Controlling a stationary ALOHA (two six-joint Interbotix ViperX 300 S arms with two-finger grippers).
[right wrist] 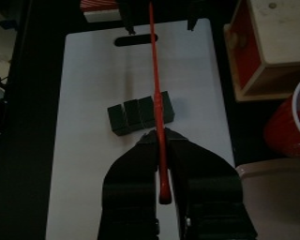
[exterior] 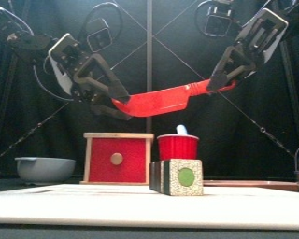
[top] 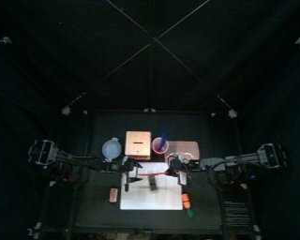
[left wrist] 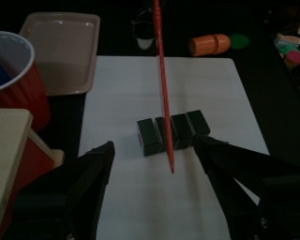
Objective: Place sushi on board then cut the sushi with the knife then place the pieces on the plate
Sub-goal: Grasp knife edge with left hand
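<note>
The right gripper (right wrist: 161,142) is clenching the handle of the knife (exterior: 164,96), its jaws pinched tight on it; the red blade is reaching across toward the left arm, sloping down from the right; it is hanging in the air well above the sushi (exterior: 179,175), higher than the rim of the cup (exterior: 178,147). The left gripper (left wrist: 154,148) is hovering at the blade's far end with its jaws spread wide; the tip is sitting in the gap between them, and neither jaw is touching it in the left wrist view. The sushi is lying near the middle of the board (right wrist: 90,84), four dark blocks pressed together in a row; its pale end face is turning toward the front; seen from both wrists, the blade is running straight over the roll, crossing it.

Behind the board the box (exterior: 117,159) is standing with its red drawer front facing forward; the cup is standing just beside it to the right, with a blue knife (left wrist: 0,67) in it; the tray (left wrist: 63,52) is lying just to the right of the cup, bare. The bowl (exterior: 45,169) is sitting to the left of the box; an orange toy (left wrist: 209,44) is lying just off the board's right edge.
</note>
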